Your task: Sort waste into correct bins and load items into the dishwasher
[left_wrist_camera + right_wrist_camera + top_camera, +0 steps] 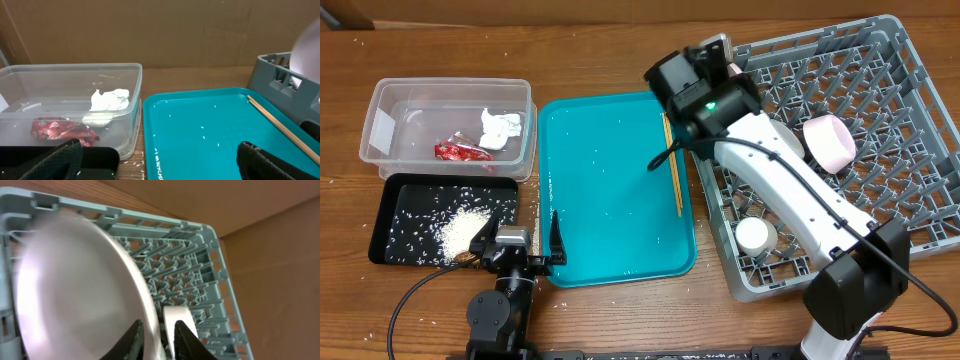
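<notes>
- A wooden desk [580, 40] seen from above, with two robot arms reaching in from the near edge.
- At far left is a clear rectangular plastic tub [392, 92]. It holds a crinkled red foil wrapper [460, 152] and a crumpled white tissue [500, 128], lying just beside each other.
- Just in front of the tub is a shallow black rectangular tray [382, 215] holding a heap of loose white rice grains [460, 230], with more grains scattered around the heap.
- In the middle lies a teal plastic serving tray [610, 200] dotted with a few stray grains. Thin pale wooden chopsticks [672, 165] lie along its right side.
- At right is a large square grey plastic dish rack [910, 150]. It holds a round pale pink bowl [830, 140] on its side and, well apart near the front, a small white cup [755, 235].
- The left gripper [523, 245] is spread wide and holds nothing. It hangs low at the near edge, between the black tray and the teal tray.
- The right gripper [159, 340] is at the rack's far left corner, closed narrow on the rim of a large round white plate [75, 295], which stands on edge inside the rack.
</notes>
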Robot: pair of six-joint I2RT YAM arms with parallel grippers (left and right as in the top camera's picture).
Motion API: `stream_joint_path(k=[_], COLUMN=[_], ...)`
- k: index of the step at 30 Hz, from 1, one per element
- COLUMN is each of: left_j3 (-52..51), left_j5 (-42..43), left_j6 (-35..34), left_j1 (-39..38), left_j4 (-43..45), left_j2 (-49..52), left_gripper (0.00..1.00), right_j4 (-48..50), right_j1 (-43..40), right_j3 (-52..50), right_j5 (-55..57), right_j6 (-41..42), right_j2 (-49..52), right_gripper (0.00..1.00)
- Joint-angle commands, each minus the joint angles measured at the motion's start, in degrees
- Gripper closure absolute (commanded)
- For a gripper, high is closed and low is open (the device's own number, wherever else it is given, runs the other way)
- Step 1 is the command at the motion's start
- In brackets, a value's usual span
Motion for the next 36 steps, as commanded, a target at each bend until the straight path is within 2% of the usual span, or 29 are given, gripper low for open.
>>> stream_joint_path(k=[1, 3, 6, 7, 9, 11, 12, 13, 14, 21, 27, 32, 36], left_j3=[-0.22, -0.22, -0.22, -0.22, -0.22, -0.22, -0.22, -0.22, -0.22, -0.22, -0.22, -0.22, -0.22], left_j5=[-0.13, -0.13, -0.13, -0.13, -0.13, -0.13, -0.13, -0.13, -0.13, -0.13, -0.13, -0.13, -0.13], left_j6=[0.44, 0.44, 0.44, 0.44, 0.44, 0.46, 0.44, 0.44, 0.44, 0.44, 0.46, 0.44, 0.44], left_j1=[0.35, 0.35, 0.37, 0.35, 0.35, 0.35, 0.37, 0.35, 0.35, 0.35, 0.35, 0.35, 0.35], left_j4=[0.11, 0.11, 0.11, 0.13, 0.11, 0.11, 0.13, 0.11, 0.11, 0.11, 0.11, 0.11, 0.13], left_j2=[-0.55, -0.55, -0.55, -0.55, -0.55, -0.55, -0.55, -0.55, -0.55, -0.55, -0.55, -0.55, -0.55], left_gripper=[0.00, 0.00, 0.00, 0.00, 0.00, 0.00, 0.00, 0.00, 0.00, 0.00, 0.00, 0.00, 0.00], right_j4=[-0.85, -2.51, -6.99, -9.51, -10.34, -9.57, -8.46, -7.32, -6.64, -9.81, -10.01, -2.99, 0.26], right_j1=[3.56, 7.10, 11.82, 14.88, 17.68, 19.87, 20.59, 20.98, 21.14, 20.31, 20.28, 20.24, 20.20], right_j3=[-0.37, -0.07, 1.31, 2.34, 3.54, 4.66, 4.87, 4.87, 4.87, 4.87, 4.85, 4.55, 2.95], right_j5=[5.01, 7.54, 4.39, -3.04, -13.84, -26.82, -32.76, -37.42, -40.96, -41.18, -40.72, -40.76, -38.60], right_j6=[0.57, 1.46, 9.66, 13.84, 15.98, 18.82, 19.65, 19.56, 19.52, 19.50, 19.52, 22.12, 22.08], right_j2=[-0.37, -0.66, -1.92, -3.54, -5.70, -8.83, -10.91, -12.83, -14.78, -23.82, -26.10, -22.84, -12.50], right_gripper=[0.67, 0.64, 0.58, 0.56, 0.56, 0.51, 0.44, 0.07, 0.00, 0.00, 0.00, 0.00, 0.00])
